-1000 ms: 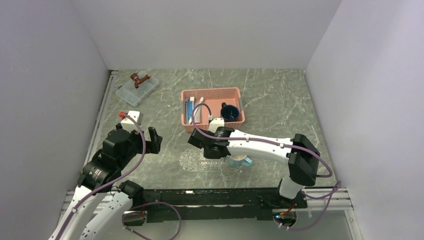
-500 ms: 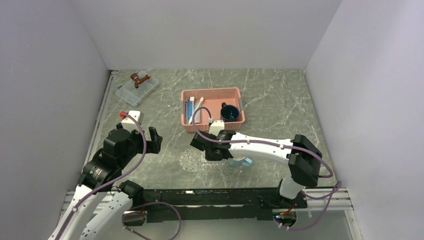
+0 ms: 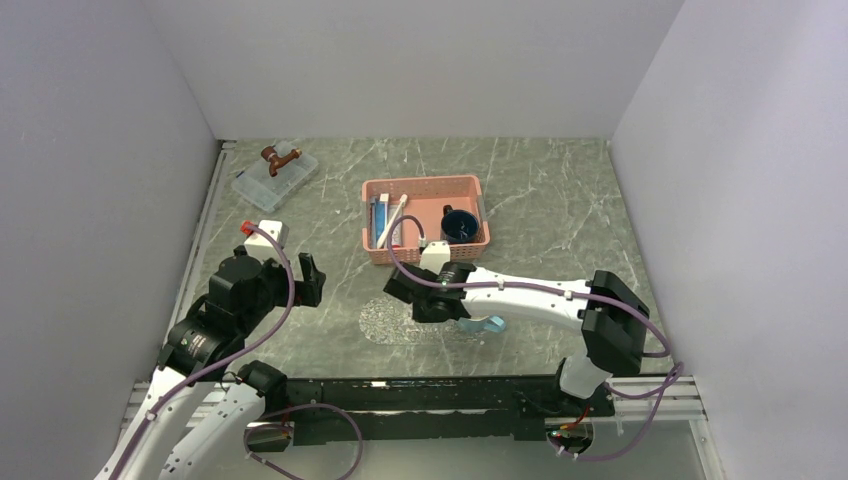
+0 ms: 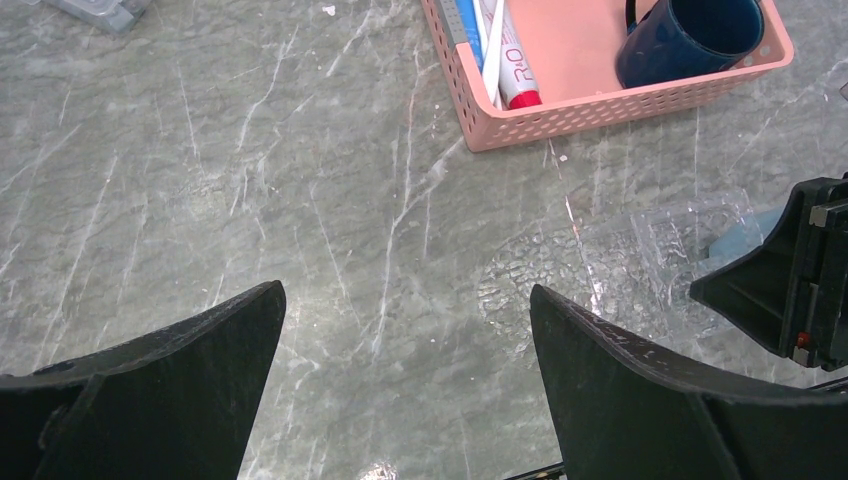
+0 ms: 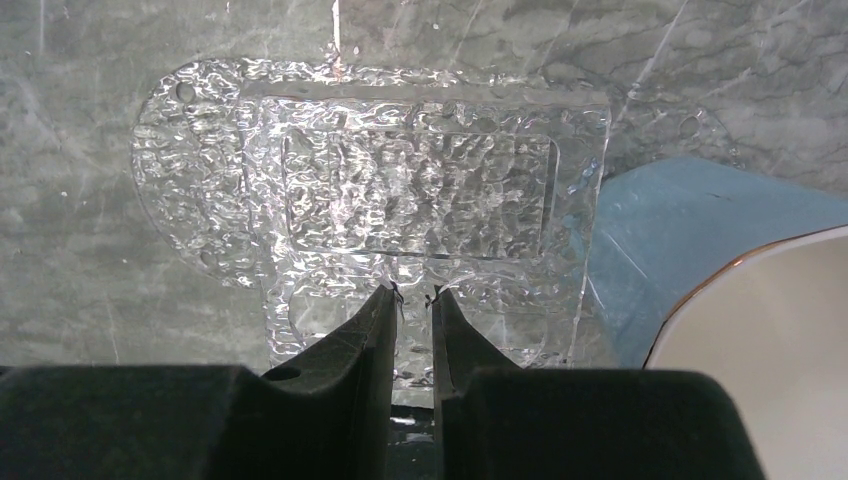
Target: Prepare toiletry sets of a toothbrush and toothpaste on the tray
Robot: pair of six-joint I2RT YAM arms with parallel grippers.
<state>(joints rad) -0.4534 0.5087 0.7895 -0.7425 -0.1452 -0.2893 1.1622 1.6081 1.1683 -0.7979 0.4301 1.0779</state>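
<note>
The clear bumpy tray [image 3: 385, 322] [image 4: 560, 270] [image 5: 200, 150] lies flat on the marble table, with a clear rectangular plastic holder on it. A whitish toothbrush [image 3: 393, 220] [image 4: 492, 50] and toothpaste [image 3: 377, 218] [image 4: 512, 70] with a red cap lie in the left end of the pink basket [image 3: 425, 185] [image 4: 600, 105]. My right gripper [image 3: 405, 295] [image 5: 412, 292] [image 4: 770, 290] hangs over the tray's near edge. Its jaws are almost together, a narrow slit apart, with the clear holder's edge between them. Left of the tray, my left gripper [image 3: 305, 285] [image 4: 405, 288] stands wide open over bare table.
A light blue mug [image 3: 490, 322] [image 5: 680, 230] stands against the tray's right end. A dark blue mug [image 3: 460, 225] [image 4: 690, 35] sits in the basket's right half. A clear lidded box [image 3: 275, 180] is at the back left.
My right gripper has shifted slightly right and nearer over the tray, jaws unchanged. The left arm and the tray have stayed put.
</note>
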